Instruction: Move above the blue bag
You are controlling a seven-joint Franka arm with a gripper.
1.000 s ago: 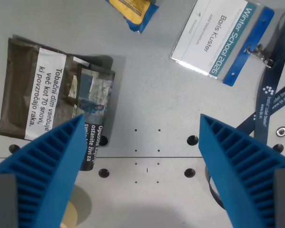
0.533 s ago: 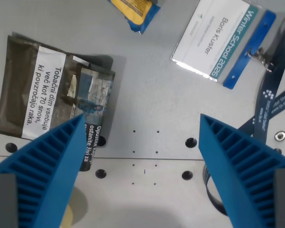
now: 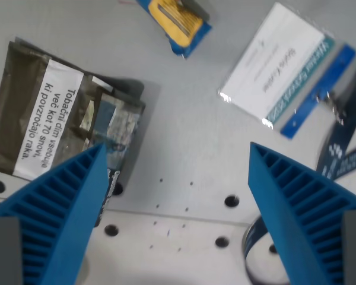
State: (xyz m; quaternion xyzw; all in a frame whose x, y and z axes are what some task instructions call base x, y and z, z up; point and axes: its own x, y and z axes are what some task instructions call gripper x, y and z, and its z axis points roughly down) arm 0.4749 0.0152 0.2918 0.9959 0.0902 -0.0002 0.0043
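The blue bag (image 3: 179,25), a small blue packet with a yellow face, lies at the top edge of the wrist view, a little left of centre and partly cut off. My gripper (image 3: 177,155) is open, its two ribbed blue fingers (image 3: 53,214) filling the lower corners, with nothing but bare grey table between them. The bag lies well beyond the fingertips, toward the top of the picture.
A dark tobacco pouch (image 3: 53,122) with a white warning label lies at the wrist view's left, partly behind the left finger. A white name badge (image 3: 279,65) with a blue clip and dark lanyard (image 3: 344,157) sits upper right. The table (image 3: 184,136) shows bolt holes.
The whole scene has shifted down and tilted, so the camera moved toward the top of the picture. More of the blue bag shows now. The fingers stayed open.
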